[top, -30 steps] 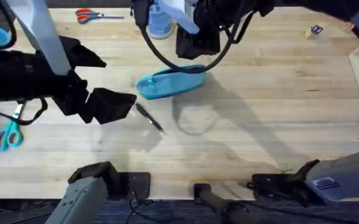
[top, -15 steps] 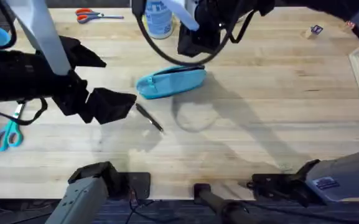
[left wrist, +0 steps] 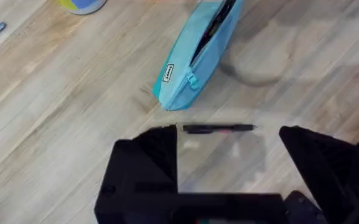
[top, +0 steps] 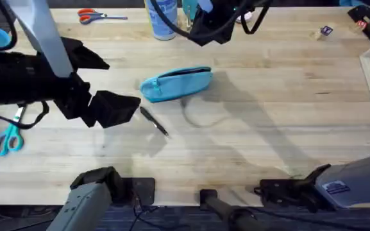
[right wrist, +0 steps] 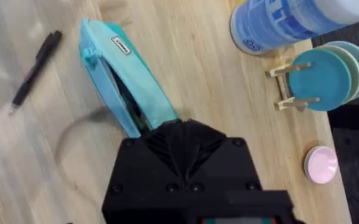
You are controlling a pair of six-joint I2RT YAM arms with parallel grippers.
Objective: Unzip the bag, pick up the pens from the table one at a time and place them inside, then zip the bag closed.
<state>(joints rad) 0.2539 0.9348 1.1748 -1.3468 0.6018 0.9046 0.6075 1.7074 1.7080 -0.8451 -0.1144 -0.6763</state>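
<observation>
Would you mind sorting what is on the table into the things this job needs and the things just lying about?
Needed for the job:
- the bag, its zipper open
- the pen, lying beside the bag
- the left gripper, open over the pen

Just lying about:
- orange scissors
- teal scissors
- blue-and-white container
- teal discs on a stand
- pink cap

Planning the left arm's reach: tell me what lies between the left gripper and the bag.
The pen lies there, on the table, just ahead of the open left gripper and short of the bag, in the left wrist view.
</observation>
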